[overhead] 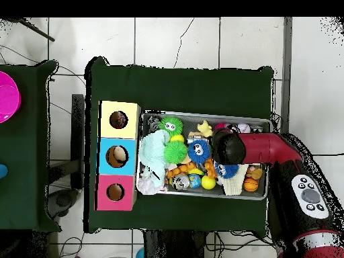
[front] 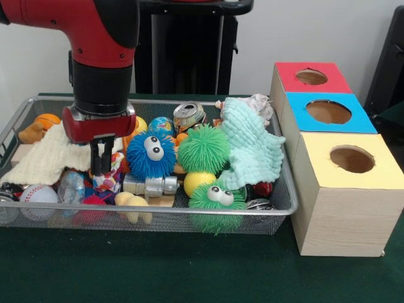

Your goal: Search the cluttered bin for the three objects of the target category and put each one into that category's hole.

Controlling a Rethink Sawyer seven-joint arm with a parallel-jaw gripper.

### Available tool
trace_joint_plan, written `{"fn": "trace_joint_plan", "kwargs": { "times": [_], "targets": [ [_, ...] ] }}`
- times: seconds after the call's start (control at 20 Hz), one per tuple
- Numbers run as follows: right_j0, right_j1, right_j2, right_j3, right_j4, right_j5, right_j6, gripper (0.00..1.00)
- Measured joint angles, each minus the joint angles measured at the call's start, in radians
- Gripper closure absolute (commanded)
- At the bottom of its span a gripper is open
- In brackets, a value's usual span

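Observation:
The wire mesh bin (front: 189,212) is full of toys; it also shows in the overhead view (overhead: 201,115). My gripper (front: 101,165) reaches down into the bin's left part, its tips at a multicoloured polka-dot wrapper (front: 113,180) beside a blue spiky ball (front: 150,153). A whitish crinkly wrapper (front: 255,102) lies at the bin's back right, behind the mint cloth (front: 252,148). The shiny printed wrapper lies at the bin's front left, just right of the baseball. The hole (front: 351,159) in the yellow-faced box is dark and open, to the right of the bin, nearest the camera; it also shows in the overhead view (overhead: 119,119).
Blue-faced (front: 328,112) and red-faced (front: 311,77) boxes stand behind the yellow one. The bin also holds green spiky balls (front: 203,148), a cream cloth (front: 47,158), a baseball (front: 38,194) and a can (front: 189,113). My arm (overhead: 269,149) spans the bin's end.

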Motion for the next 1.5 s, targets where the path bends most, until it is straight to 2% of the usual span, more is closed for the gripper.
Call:
{"fn": "trace_joint_plan", "kwargs": {
  "times": [0.4, 0.85, 0.9, 1.5],
  "targets": [
    [0.056, -0.108, -0.002, 0.022, 0.045, 0.067, 0.0, 1.0],
    [0.085, -0.176, -0.004, 0.022, 0.091, 0.114, 0.0, 1.0],
    [0.084, -0.179, -0.004, 0.022, 0.093, 0.114, 0.0, 0.0],
    [0.08, -0.18, -0.005, 0.022, 0.091, 0.114, 0.0, 0.0]
  ]
}}
